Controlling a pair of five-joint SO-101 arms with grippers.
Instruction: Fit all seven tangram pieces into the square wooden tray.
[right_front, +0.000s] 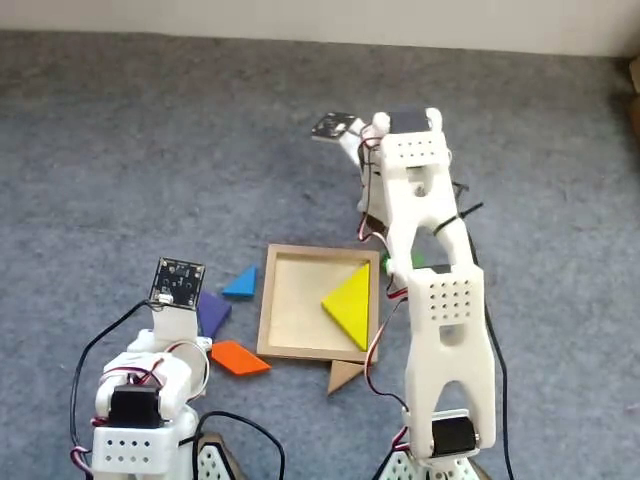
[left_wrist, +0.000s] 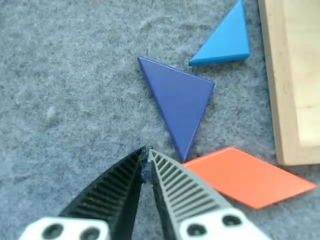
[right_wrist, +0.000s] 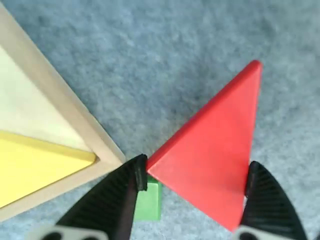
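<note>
1. One yellow triangle (right_front: 350, 303) lay flat inside the square wooden tray (right_front: 268, 310), against its right wall.
2. My left gripper (left_wrist: 148, 159) was clenched on nothing, its two tips pressed together. It hung low over the grey carpet (right_front: 120, 150), to the left of the tray.
3. Just beside those tips I saw the sharp corner of the dark blue triangle (left_wrist: 180, 100) and one end of the orange parallelogram (left_wrist: 245, 176). The two pieces almost touched each other.
4. Beyond the dark blue one lay the light blue triangle (left_wrist: 225, 42), near the tray's outer edge but apart from it.
5. My right gripper (right_wrist: 196, 170) stood partly open by the tray's far right corner, outside the rim. It had one finger on either side of the red triangle (right_wrist: 215, 160), and each tip sat right at an edge of that piece. I could not tell whether they pressed on it.
6. A small green piece (right_wrist: 148, 202) lay partly under one of those fingers, just beside the tray corner and the red triangle.
7. A tan triangle (right_front: 343, 377) rested on the carpet just outside the tray's near edge, close to the right arm
</note>
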